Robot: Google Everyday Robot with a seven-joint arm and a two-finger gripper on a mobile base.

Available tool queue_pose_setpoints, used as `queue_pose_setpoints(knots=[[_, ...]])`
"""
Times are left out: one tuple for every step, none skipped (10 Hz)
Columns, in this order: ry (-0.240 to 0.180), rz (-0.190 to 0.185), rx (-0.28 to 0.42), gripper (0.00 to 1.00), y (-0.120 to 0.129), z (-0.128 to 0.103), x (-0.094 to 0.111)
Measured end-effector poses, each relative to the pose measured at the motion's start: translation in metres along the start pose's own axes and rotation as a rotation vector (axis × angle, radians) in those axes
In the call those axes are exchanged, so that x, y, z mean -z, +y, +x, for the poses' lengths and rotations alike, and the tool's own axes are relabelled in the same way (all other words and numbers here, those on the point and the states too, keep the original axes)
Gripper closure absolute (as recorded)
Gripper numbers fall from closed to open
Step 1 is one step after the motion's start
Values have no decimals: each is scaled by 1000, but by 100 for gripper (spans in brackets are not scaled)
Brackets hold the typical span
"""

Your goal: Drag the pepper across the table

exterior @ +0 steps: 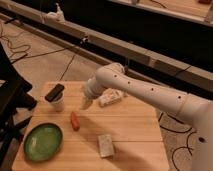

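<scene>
The gripper [86, 103] hangs well above the table [135, 125], pointing down and slightly left; whether it is open or closed cannot be told, and no object shows in its hold. Its tip sits up and to the right of the pepper [74, 120], clear of it.

The white arm [150, 92] comes in from the lower right edge, climbs leftward over the right side of the table, bends at a rounded joint above the far half of the tabletop, then drops down and left to the gripper. A row of small dark dots runs along its casing.

The pepper lies flat on the planks in the left half of the table, its long axis running roughly from the far side toward the near side. It is apart from everything else: the green plate [43, 142] lies at the near left corner, below and left of it; a white block [105, 145] rests near the front edge to its right; a pale cup [57, 103] with a dark flat object [54, 92] laid across its top stands to its far left. A white lumpy object [111, 98] lies on the table just right of the gripper, partly covered by the arm. Dark cables [30, 52] trail over the floor beyond the table
</scene>
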Motion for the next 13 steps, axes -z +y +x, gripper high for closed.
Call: queue_pose_setpoints(knots=[[-16,-22,-22,34,8,2,-13],[-34,-42,-39,34,15,2,-26],[-59,-54,-56,34,19,0,-35],[-101,-68,-86,34,26,-2,-47],[-138,-81,-109,34,31,-4,-58],[-164,-92,-121,34,35,-5,-67],[-200,-106,-135,34,40,-9,-77],[-247,-121,-159,34,47,-10,-89],[-277,-135,-180,34,54,-8,-101],[-292,-147,-195,34,59,-4,-110],[-298,-156,-206,34,64,1,-118],[-295,-167,-221,34,70,10,-127],[-287,-170,-226,34,73,16,-132]])
